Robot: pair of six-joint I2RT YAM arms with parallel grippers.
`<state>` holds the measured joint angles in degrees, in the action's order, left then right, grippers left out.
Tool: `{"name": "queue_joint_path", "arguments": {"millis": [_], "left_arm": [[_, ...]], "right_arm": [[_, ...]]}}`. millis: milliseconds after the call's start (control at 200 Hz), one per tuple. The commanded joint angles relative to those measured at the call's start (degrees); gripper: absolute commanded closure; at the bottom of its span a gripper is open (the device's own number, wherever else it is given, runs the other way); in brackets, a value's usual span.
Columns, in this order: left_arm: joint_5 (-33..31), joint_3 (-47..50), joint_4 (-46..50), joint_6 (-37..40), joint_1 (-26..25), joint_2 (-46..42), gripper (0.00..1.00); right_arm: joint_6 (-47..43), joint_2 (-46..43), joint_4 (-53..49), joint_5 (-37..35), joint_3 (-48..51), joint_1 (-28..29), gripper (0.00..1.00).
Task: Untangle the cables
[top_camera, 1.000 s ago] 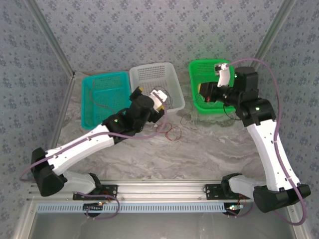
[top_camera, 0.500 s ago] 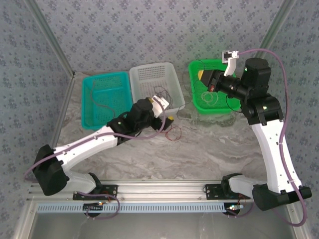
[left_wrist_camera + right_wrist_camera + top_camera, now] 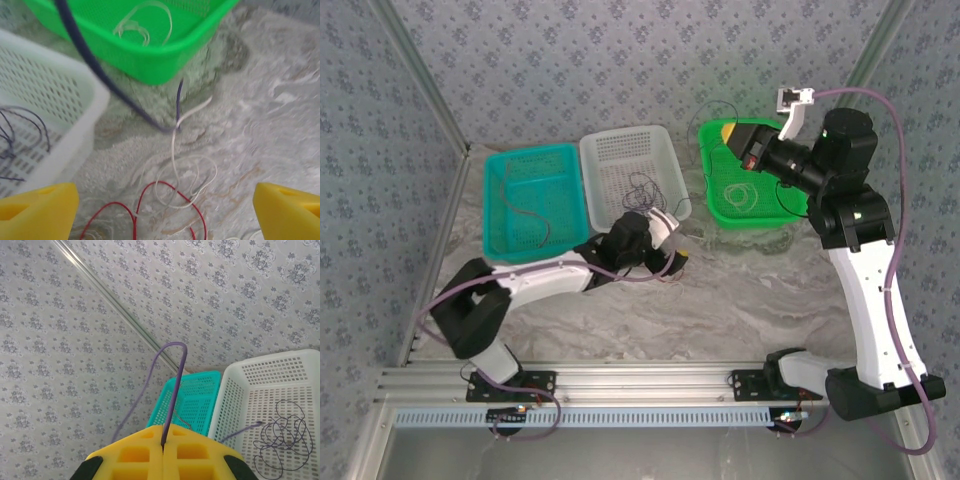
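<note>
On the worktop [image 3: 750,290]: marbled grey, bare across the near half, with three baskets in a row along the far side.
Walls: patterned grey paper behind and on both sides, with a metal strut [image 3: 425,80] in each far corner.
In the way: near corner of the white basket [image 3: 60,100] just left of the loose loops. Front wall of the green basket [image 3: 150,60] right behind them. Dark purple cable [image 3: 115,90] slanting across both, from top left down to the worktop.
Left tool [image 3: 165,207]: spread wide and low over the worktop, with one yellow finger [image 3: 40,207] on each side of the loops.
Between those fingers: red cable [image 3: 167,186] in curls, overlapped by whitish cable [image 3: 173,155] in loose loops. One whitish strand rising to where the dark purple cable bends.
Right tool [image 3: 164,450]: pinched tight on the dark purple cable, high above the green basket, with the cable arching up out of the fingers.
Teal basket [image 3: 560,190]: one thin wire lying loose, colour hard to tell.
White basket: bundle of dark curls [image 3: 280,437] on the floor, toward the side nearer the green basket.
Green basket: whitish coil [image 3: 132,27] on the floor.
</note>
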<state>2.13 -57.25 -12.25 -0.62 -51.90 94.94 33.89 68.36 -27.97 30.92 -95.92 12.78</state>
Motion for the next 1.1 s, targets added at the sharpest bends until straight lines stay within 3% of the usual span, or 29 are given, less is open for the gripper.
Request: {"name": "queue_joint_path", "arguments": {"millis": [0,240,420,540,670,780,1094], "left_arm": [[0.01,-3.39,-3.29,-0.31,-0.65,3.4,0.11],[-0.57,-5.51,-8.93,0.68,-0.9,8.9,0.14],[-2.75,-9.22,-9.19,0.37,-1.45,12.56,0.24],[-3.6,-9.15,-10.59,0.21,-1.37,13.71,0.42],[-2.64,-8.92,-10.65,-0.24,-1.54,14.17,0.82],[-2.79,-7.89,-9.82,-0.92,-1.54,14.05,0.99],[-6.48,-1.83,-5.83,-3.56,-1.54,12.18,1.0]], "right_arm": [[1.78,-0.6,2.31,-0.09,-2.8,-0.21,1.0],[4.34,-0.69,3.2,0.37,-4.44,-0.25,1.0],[5.31,-0.86,3.65,1.16,-4.96,-0.23,1.0],[5.14,-1.03,2.76,1.07,-6.07,-0.29,1.0],[4.98,-1.12,2.51,0.29,-6.77,-0.45,1.0],[4.53,-0.79,2.07,-0.69,-7.89,-0.96,1.0],[4.04,2.65,1.69,-0.21,-15.72,-2.26,1.0]]}}
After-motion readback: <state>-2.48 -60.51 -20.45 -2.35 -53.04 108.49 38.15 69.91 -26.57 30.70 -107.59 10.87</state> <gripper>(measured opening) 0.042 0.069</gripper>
